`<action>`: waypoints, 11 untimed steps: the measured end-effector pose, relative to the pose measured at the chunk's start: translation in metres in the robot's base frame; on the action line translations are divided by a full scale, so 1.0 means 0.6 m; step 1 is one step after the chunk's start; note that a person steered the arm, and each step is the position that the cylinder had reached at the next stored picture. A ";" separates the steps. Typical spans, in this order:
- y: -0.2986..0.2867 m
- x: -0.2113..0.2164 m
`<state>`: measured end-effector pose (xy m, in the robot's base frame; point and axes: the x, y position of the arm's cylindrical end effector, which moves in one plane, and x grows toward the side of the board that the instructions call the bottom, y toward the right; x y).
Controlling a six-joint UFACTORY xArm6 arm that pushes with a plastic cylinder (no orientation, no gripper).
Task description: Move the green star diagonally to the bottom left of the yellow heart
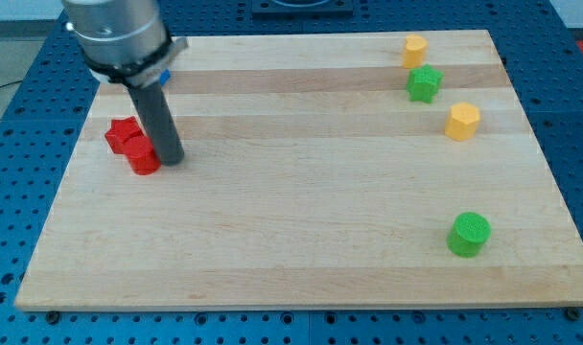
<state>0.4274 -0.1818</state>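
Camera view: my tip (173, 158), without jaws, touches red blocks (133, 144), far from green star (424, 83).

Wooden board (301, 240) on blue pegboard bench (13, 192). Two red blocks at the view's left — star-like one (122, 133) touching another (143, 158). Green cylinder (469, 234) lower right. Yellow-orange hexagonal block (462, 122) right — apart from the cylinder.

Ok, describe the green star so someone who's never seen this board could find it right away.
Look at the wooden board and go to its top right corner in the view. Three blocks sit there in a loose column: the green star is the middle one, between two yellow blocks. The only other green block is round and sits lower down, alone.
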 end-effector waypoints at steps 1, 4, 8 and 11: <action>0.074 0.003; 0.707 0.054; 0.645 -0.186; 0.429 -0.132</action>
